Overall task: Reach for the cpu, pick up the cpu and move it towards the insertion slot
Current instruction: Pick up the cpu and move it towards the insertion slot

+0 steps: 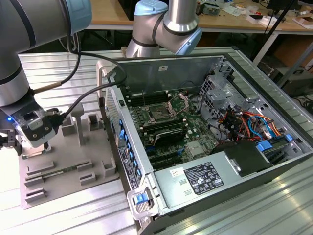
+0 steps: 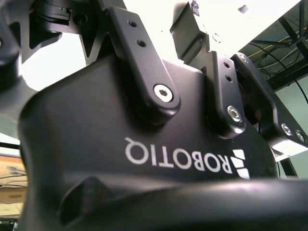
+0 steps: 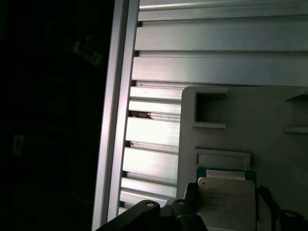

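Observation:
The cpu (image 3: 226, 204), a small square chip with a shiny metal top, lies flat in the grey tray (image 3: 269, 110) in the first wrist view. My gripper (image 3: 225, 199) straddles it, one dark finger against each side edge, shut on the chip. In the exterior view the gripper (image 1: 11, 143) hangs low over the tray's (image 1: 73, 166) corner at the exterior view's left. The insertion slot (image 1: 160, 114) is a dark square socket on the green board inside the open computer case, far to the exterior view's right of the gripper, with its steel bracket (image 1: 179, 103) raised.
The case's side wall (image 1: 122, 132) with blue clips stands between tray and board. A grey power-supply box (image 1: 203, 178) fills the case's near corner; cables and drive bays (image 1: 244, 122) lie beyond. Upright posts (image 1: 78, 127) rise from the tray. Ribbed aluminium table (image 3: 154, 130) surrounds it.

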Controlling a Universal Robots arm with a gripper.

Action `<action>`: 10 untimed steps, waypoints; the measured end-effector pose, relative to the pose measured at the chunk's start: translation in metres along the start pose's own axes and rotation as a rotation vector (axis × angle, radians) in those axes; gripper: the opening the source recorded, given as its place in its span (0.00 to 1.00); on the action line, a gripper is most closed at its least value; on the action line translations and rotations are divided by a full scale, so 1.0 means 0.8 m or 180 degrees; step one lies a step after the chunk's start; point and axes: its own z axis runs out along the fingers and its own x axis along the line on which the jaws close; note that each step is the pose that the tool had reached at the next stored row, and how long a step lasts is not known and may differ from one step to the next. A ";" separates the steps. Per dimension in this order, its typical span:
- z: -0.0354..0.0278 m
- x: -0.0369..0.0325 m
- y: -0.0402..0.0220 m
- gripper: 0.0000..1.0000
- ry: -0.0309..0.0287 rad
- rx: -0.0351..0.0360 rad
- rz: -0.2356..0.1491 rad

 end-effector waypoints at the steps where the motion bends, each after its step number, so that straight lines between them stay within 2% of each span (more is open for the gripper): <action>1: -0.0005 0.0000 0.0000 0.55 0.0000 0.0000 0.0000; 10: -0.0043 0.0000 0.0002 0.55 0.0000 0.0000 0.0000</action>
